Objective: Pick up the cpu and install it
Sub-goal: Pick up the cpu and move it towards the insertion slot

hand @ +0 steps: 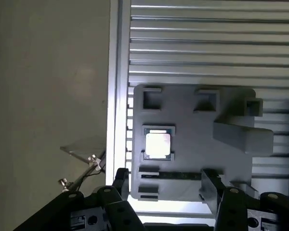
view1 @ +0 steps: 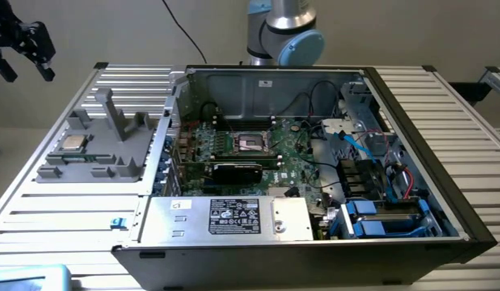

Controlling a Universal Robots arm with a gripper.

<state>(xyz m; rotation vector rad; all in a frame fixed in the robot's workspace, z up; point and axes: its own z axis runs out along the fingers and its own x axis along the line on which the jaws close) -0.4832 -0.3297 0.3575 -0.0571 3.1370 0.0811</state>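
Table: a ribbed silver table of aluminium slats [view1: 460,139] carries everything and runs out on both sides of the case.
Case: a large open computer case of black and grey metal [view1: 266,94] lies on its side in the middle of the table, with its inside facing up.
Arm: a grey robot arm with a pale blue joint cap [view1: 286,33] rises behind the far wall of the case.
Power supply: a silver metal box with a black label [view1: 290,218] sits along the near edge of the case.
Motherboard: a green circuit board [view1: 294,151] covers the case floor.
Holder: a grey plastic fixture tray with upright posts and square recesses [view1: 112,151] [hand: 197,154] lies on the table, just beside the case on the exterior view's left.
Graphics card: a black rectangular card [view1: 237,171] stands on the motherboard, just in front of the socket.
Gripper: a black two-finger gripper [view1: 27,71] [hand: 166,187] hangs high over the table's edge at the exterior view's far left. Its jaws are wide apart with nothing between them, well clear of the holder.
Socket: a black square socket framed in metal [view1: 251,142] sits near the middle of the motherboard.
Cpu: the small flat square cpu with a shiny silver-grey top [view1: 74,143] [hand: 158,144] lies flat in one of the holder's recesses with its metal face up. The gripper is not touching it.
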